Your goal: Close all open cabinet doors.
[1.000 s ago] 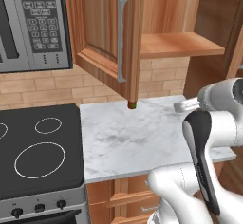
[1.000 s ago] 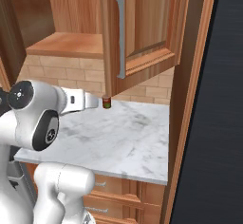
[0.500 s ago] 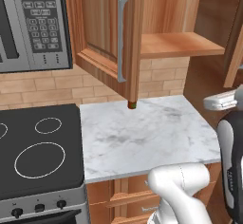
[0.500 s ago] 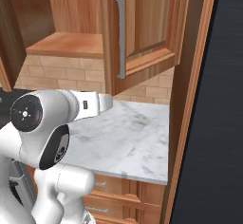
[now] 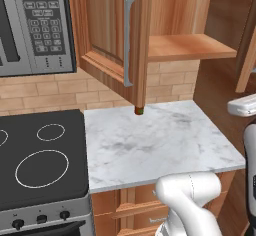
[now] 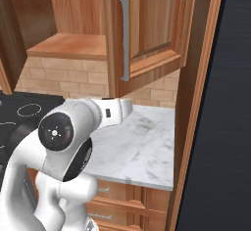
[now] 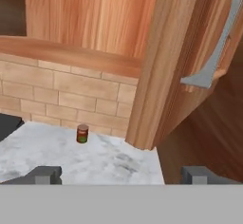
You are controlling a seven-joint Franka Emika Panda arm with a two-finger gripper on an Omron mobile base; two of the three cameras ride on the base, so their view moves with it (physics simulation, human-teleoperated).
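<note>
Marble counter (image 7: 57, 152); whole can (image 7: 82, 134) (hand view); cabinet door (image 5: 107, 30) ajar

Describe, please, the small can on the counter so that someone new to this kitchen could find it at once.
Start at the white marble counter to the right of the black stovetop. At its back edge, against the brick wall and just below the bottom corner of the open cabinet door, stands a small can. Its red-brown label and green band mark it out as the counter's sole loose item.
</note>
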